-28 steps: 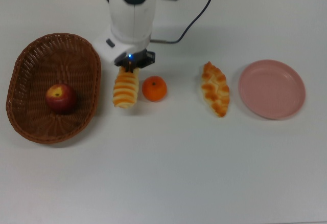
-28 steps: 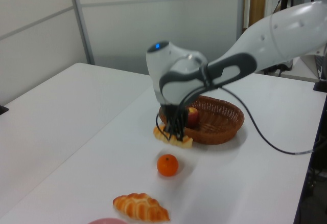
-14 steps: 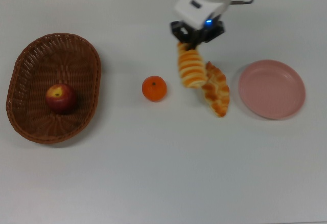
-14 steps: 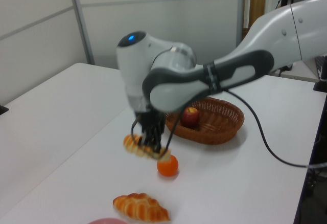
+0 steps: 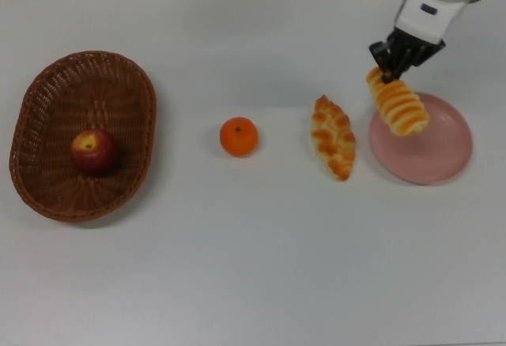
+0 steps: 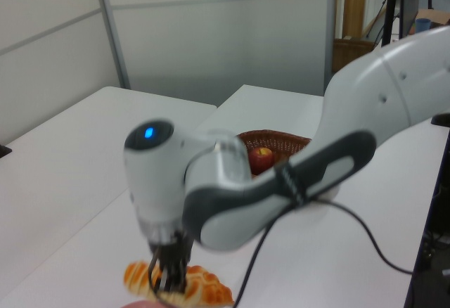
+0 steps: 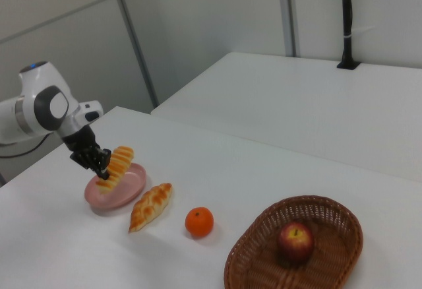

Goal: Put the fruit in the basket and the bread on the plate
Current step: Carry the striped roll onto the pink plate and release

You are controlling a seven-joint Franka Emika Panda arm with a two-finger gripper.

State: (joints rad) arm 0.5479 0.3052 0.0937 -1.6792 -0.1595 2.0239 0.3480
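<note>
My gripper (image 5: 386, 76) (image 7: 100, 171) is shut on one end of the ribbed loaf (image 5: 398, 105) (image 7: 115, 165), which hangs in the air over the pink plate (image 5: 431, 156) (image 7: 125, 190), at the edge nearer the braided loaf. The braided loaf (image 5: 333, 137) (image 7: 151, 206) (image 6: 211, 290) lies on the table beside the plate. The orange mandarin (image 5: 239, 137) (image 7: 199, 222) sits on the table between the braided loaf and the wicker basket (image 5: 47, 93) (image 7: 330, 213). The dark red apple (image 5: 94, 152) (image 7: 295, 241) (image 6: 261, 159) rests inside the basket. In the left view the arm hides the mandarin, and the picture's bottom edge cuts off most of the plate.
All of this sits on a white table (image 5: 253, 267). The arm's black cable (image 6: 365, 241) trails over the table behind the arm in the left view. A second white table (image 7: 316, 97) stands beyond a gap in the right view.
My gripper has carried the ribbed loaf from beside the basket, past the mandarin and over the braided loaf, to above the plate. Nothing else has moved.
</note>
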